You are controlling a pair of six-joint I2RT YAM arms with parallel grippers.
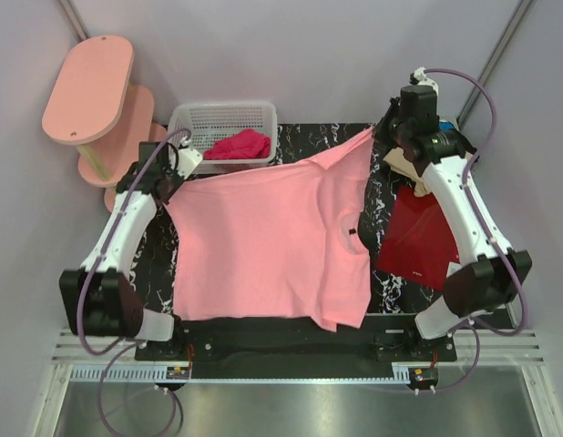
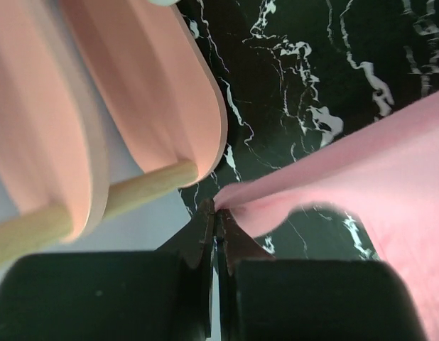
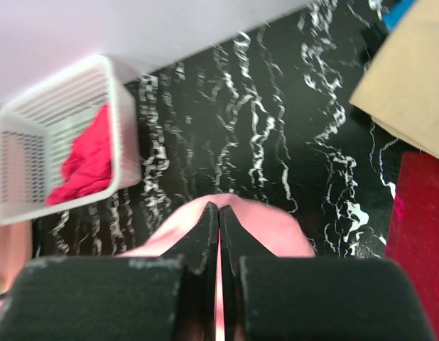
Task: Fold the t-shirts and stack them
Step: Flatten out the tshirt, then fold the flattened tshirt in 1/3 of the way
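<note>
The large salmon-pink t-shirt hangs from my grippers over the black marbled table, its near hem hanging over the front edge. My left gripper is shut on the shirt's far left corner, held well above the table. My right gripper is shut on its far right corner, lifted higher still. A dark red shirt lies folded at the right, also in the right wrist view. A tan shirt lies beyond it under my right arm, also in the right wrist view.
A white plastic basket with a crumpled magenta cloth stands at the back, beyond the pink shirt's far edge. A pink two-tier side stand is at the far left, close to my left gripper.
</note>
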